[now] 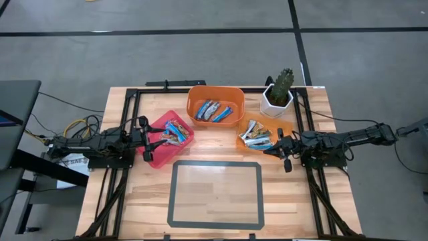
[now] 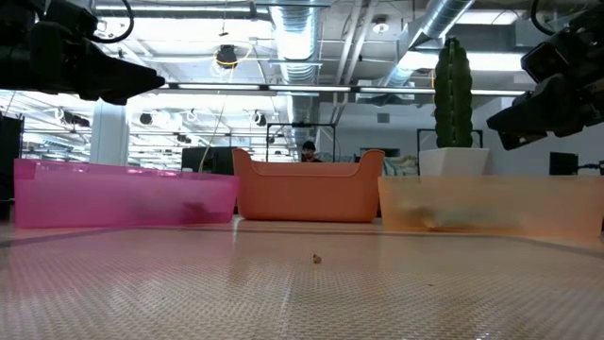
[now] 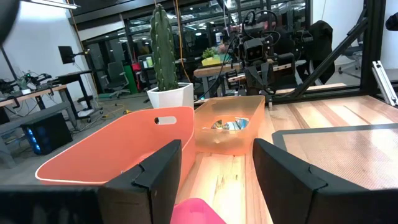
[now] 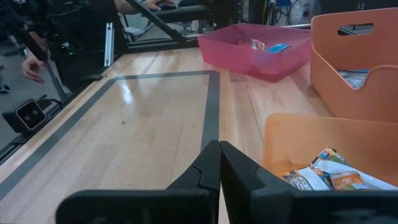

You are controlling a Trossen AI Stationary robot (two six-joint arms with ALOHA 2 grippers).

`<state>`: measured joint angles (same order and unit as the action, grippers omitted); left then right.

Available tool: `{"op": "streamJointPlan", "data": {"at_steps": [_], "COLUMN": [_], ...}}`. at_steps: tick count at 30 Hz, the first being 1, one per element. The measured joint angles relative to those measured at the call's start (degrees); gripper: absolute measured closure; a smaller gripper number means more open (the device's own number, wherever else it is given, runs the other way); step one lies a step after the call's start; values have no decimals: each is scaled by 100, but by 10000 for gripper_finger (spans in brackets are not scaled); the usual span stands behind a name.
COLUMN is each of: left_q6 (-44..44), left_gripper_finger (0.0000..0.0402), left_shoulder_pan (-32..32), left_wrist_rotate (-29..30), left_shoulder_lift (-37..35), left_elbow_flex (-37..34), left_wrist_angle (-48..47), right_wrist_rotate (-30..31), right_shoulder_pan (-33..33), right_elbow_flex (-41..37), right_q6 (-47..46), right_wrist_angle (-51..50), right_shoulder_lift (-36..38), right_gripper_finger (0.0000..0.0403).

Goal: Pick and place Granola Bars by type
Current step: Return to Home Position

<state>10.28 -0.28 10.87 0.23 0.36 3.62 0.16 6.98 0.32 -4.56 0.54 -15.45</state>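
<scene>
A translucent pink plastic bin [image 2: 123, 194] sits at the left of the textured bench [image 2: 302, 293], an opaque orange bin with a handle slot [image 2: 307, 189] stands in the middle farther back, and a pale translucent orange bin [image 2: 486, 203] sits at the right. Blurred contents show through both translucent walls. A tall green cactus [image 2: 453, 90] in a white pot [image 2: 453, 161] rises behind the pale bin. A small crumb [image 2: 316, 258] lies on the bench. The dark left arm [image 2: 66, 57] and right arm [image 2: 557, 76] hang above.

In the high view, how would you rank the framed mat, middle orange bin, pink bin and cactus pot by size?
Largest to smallest:
framed mat
middle orange bin
pink bin, only slightly smaller
cactus pot
</scene>
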Motion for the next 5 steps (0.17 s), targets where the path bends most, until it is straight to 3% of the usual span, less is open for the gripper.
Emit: {"op": "streamJointPlan", "data": {"at_steps": [5], "left_q6": [0], "left_gripper_finger": [209], "left_shoulder_pan": [1], "left_wrist_rotate": [0], "left_shoulder_lift": [0], "left_elbow_flex": [0], "left_wrist_angle": [0], "right_wrist_rotate": [0], "right_shoulder_pan": [0], "right_elbow_flex": [0], "right_q6": [2], "right_wrist_angle": [0], "right_shoulder_lift": [-1], "right_gripper_finger": [403]}}
